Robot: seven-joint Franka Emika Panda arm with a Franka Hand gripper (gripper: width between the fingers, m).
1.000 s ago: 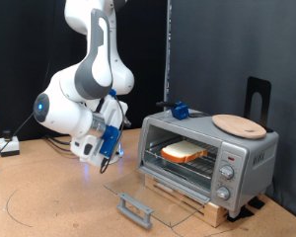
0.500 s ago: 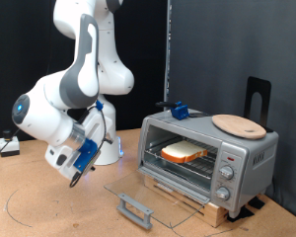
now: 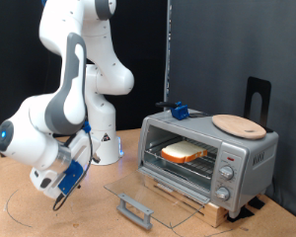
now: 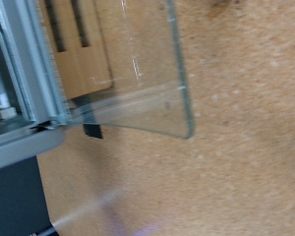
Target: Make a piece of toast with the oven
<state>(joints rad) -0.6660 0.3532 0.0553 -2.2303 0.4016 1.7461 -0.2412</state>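
Currently the gripper (image 3: 61, 194) hangs low over the table at the exterior view's left, well apart from the oven (image 3: 207, 158); its fingers are spread wide, and nothing shows between them. At its 3 o'clock lies the dropped glass door (image 3: 148, 193) with the handle (image 3: 135, 209). The piece of toast (image 3: 185, 152) rests flat on the rack inside. Judged light, stiff and crumbly; grip it by opposite crust edges.

The toast (image 3: 185, 152) lies on the rack inside the oven (image 3: 245, 156), its door (image 3: 143, 194) dropped open. A plate (image 3: 238, 124) sits on top. The claw (image 3: 61, 193) hangs at the exterior view's left, above the desk (image 3: 49, 219).
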